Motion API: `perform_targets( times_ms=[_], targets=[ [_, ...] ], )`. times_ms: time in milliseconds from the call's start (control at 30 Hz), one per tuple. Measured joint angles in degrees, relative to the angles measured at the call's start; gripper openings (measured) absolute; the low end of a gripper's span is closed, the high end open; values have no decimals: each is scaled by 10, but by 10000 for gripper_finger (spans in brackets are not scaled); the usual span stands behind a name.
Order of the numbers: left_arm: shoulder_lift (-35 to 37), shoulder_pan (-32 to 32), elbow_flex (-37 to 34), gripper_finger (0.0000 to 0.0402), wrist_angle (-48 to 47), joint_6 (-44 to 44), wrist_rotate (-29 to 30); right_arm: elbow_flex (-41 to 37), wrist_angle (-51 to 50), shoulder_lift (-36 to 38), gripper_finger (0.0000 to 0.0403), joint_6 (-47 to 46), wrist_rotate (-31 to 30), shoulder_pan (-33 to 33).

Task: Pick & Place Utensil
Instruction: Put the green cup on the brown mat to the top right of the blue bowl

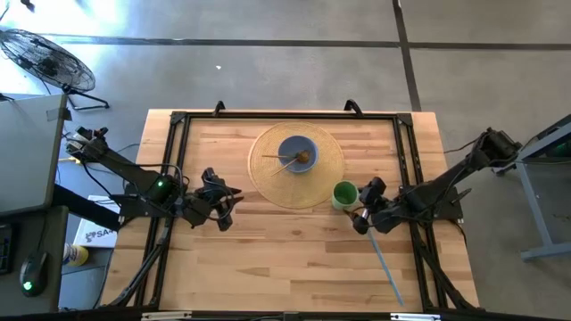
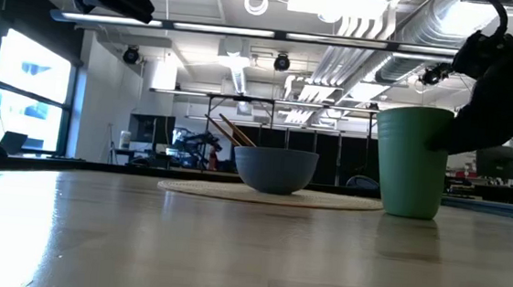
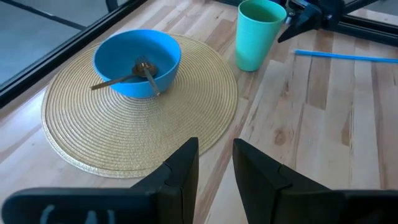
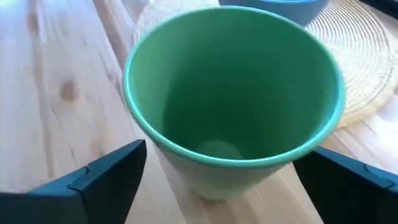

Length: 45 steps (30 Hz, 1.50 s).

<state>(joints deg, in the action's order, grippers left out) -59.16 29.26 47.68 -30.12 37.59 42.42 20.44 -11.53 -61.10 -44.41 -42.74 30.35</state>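
Observation:
A blue bowl stands on a round woven mat and holds two brownish utensils, their handles leaning on its rim. A green cup stands upright on the table just right of the mat. My right gripper is open wide, one finger on each side of the cup's upper wall, on its right near side. A thin blue stick lies flat on the table on the near side of that gripper. My left gripper waits left of the mat, its fingers a narrow gap apart, touching nothing. My right gripper comes at the green cup's upper wall level, from the table's right near side, with a finger on each side. I cannot tell whether either finger touches it. The cup stands upright on the table.
A black frame runs round the table top. Bare wood stretches across the near half of the table. A fan stands on the floor beyond the far left corner.

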Motion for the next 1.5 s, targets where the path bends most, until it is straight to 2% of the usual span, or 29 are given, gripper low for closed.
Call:
perform_targets(
  times_ms=[500,633,733,933,1100,1267,1500],
  targets=[
    [0,0,0,96,0,-14,12,-104,322,0,400,150,-15,-32],
    [0,0,0,96,0,-15,12,-121,374,0,397,194,-25,-35],
    [0,0,0,96,0,-15,12,-120,376,-5,398,212,-30,-35],
    [0,0,0,96,0,-15,17,-120,424,-63,399,213,-24,-35],
    [0,0,0,96,0,-15,19,-120,485,-126,398,207,-43,-35],
    [0,0,0,96,0,-15,19,-120,580,-164,398,261,-46,-38],
    [0,0,0,96,0,-15,19,-119,605,-210,397,251,-27,-69]
  ],
)
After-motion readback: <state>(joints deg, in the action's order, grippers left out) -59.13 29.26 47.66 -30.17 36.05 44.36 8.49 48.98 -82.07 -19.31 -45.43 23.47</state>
